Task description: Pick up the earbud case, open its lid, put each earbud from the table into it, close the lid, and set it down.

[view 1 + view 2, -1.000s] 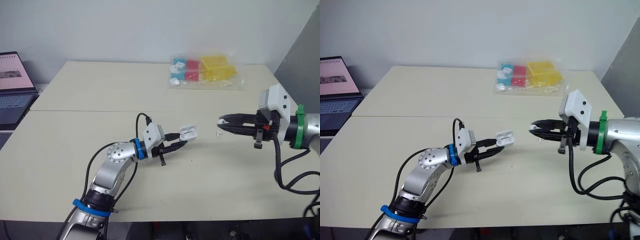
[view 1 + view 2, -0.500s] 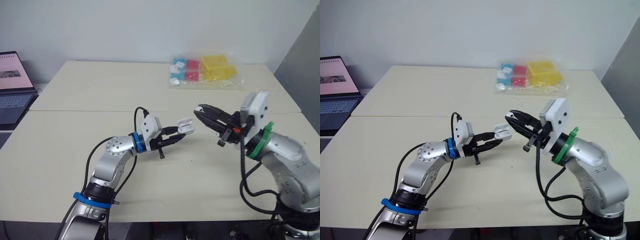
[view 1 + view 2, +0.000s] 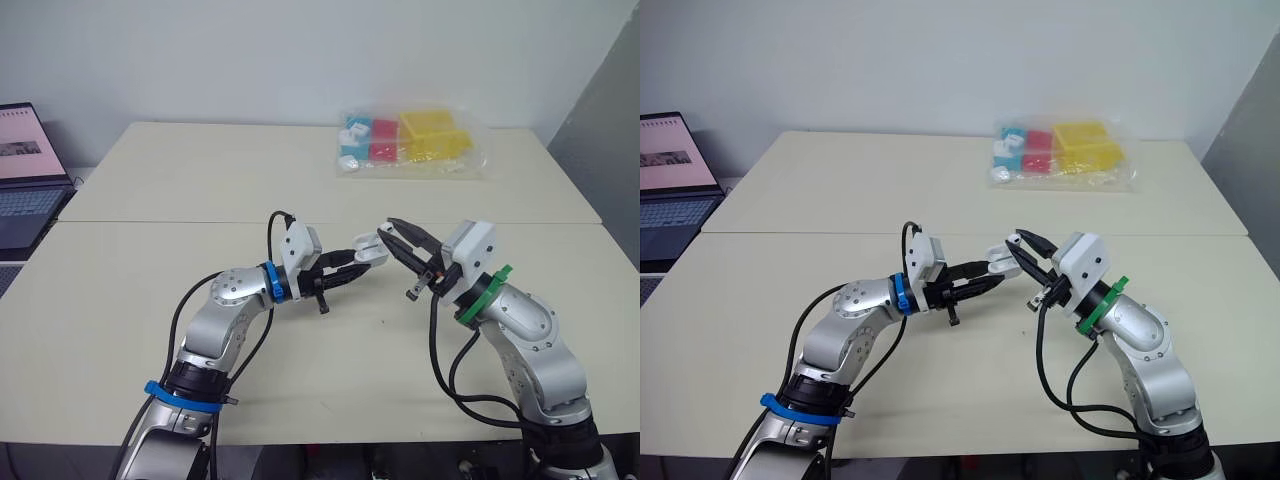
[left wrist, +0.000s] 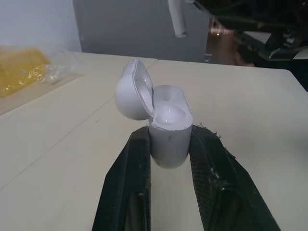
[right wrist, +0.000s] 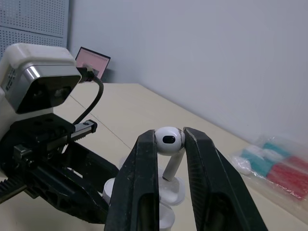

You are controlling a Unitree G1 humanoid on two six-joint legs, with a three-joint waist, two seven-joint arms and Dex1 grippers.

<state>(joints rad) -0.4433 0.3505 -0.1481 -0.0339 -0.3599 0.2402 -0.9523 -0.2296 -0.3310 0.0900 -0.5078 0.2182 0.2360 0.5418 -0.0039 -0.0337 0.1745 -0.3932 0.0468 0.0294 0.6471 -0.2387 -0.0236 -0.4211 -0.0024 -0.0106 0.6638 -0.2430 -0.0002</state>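
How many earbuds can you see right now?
1: an earbud pinched in the right gripper, just above the open earbud case that the left gripper holds. Another may sit hidden inside the case.

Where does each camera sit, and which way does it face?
Eye views: on the head, facing forward and down at the table; left gripper and right gripper show.
Left wrist view: left wrist, along its fingers at the open earbud case they clamp.
Right wrist view: right wrist, along its fingers at the earbud they pinch.
Both wrist views share earbud case and earbud.
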